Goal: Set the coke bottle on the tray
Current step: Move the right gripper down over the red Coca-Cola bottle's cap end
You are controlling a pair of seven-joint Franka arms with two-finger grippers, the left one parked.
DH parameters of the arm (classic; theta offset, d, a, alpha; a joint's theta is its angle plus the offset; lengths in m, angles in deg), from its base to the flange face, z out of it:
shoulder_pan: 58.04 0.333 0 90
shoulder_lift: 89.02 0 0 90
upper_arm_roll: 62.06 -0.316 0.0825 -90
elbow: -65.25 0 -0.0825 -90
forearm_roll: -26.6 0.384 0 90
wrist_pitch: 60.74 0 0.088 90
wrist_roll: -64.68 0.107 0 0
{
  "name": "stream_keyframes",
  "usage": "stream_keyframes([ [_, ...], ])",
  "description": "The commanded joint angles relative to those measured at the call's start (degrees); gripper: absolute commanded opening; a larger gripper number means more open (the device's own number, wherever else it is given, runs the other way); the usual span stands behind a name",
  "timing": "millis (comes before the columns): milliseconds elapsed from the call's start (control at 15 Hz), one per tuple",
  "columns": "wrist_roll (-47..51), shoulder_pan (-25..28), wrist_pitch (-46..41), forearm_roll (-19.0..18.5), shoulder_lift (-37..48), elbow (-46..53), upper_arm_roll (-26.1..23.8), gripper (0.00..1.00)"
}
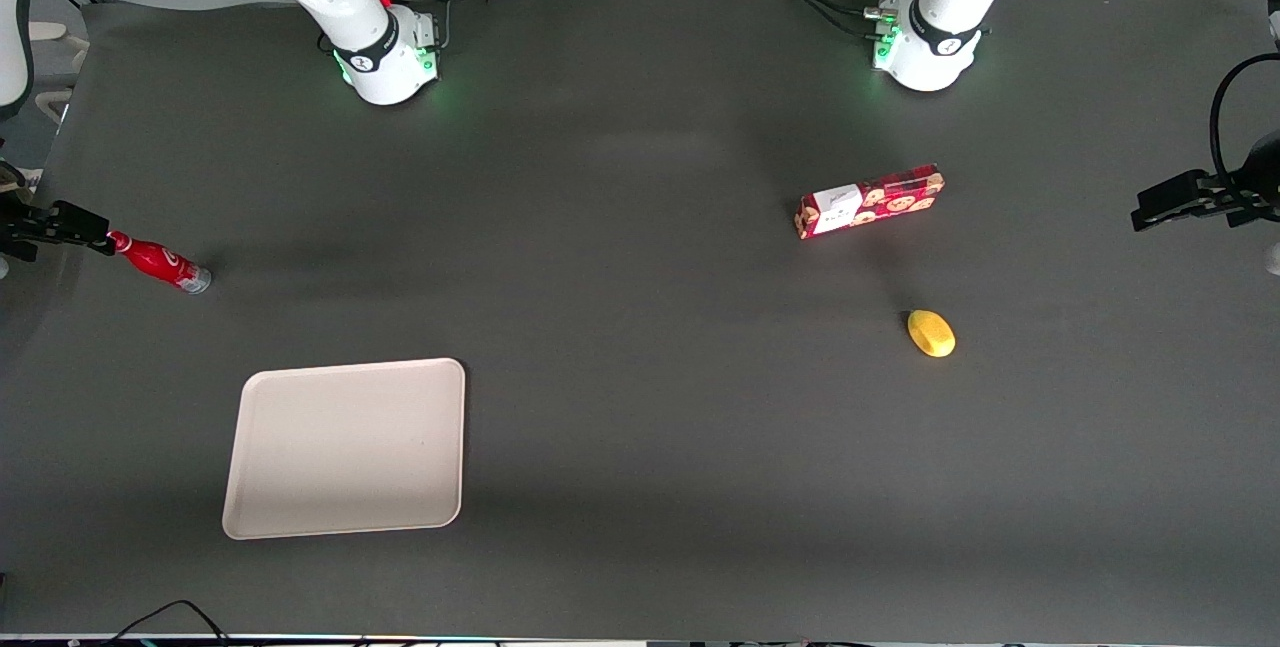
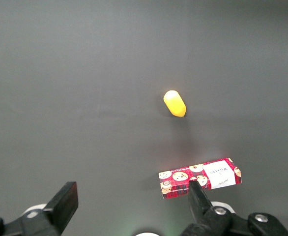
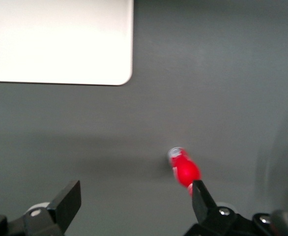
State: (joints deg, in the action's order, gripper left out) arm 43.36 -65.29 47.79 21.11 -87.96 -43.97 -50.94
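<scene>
The coke bottle (image 1: 160, 264), small and red with a silvery base, looks upright on the dark table at the working arm's end. It also shows in the right wrist view (image 3: 183, 168). The beige tray (image 1: 345, 447) lies flat, nearer to the front camera than the bottle, and nothing is on it; one rounded corner of the tray (image 3: 60, 42) shows in the right wrist view. My right gripper (image 1: 70, 227) hovers at the table's edge, well above the bottle's cap. The gripper (image 3: 134, 201) is open and empty, and the fingers are well above the cap, not around it.
A red cookie box (image 1: 870, 200) and a yellow fruit-like object (image 1: 931, 333) lie toward the parked arm's end of the table. Both also show in the left wrist view, the box (image 2: 200, 178) and the yellow object (image 2: 175, 103).
</scene>
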Motion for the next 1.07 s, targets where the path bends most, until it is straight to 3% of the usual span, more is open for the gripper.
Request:
stream_keyframes([
  [0, -7.13, 0.04, 13.42, -2.60, 3.33, -13.09, 5.65, 1.00],
  [467, -15.92, -2.25, 27.94, -2.60, 2.10, -23.75, 11.81, 1.00],
  [1000, -16.38, -4.09, 31.12, -1.89, -1.59, -25.16, 12.26, 1.00],
])
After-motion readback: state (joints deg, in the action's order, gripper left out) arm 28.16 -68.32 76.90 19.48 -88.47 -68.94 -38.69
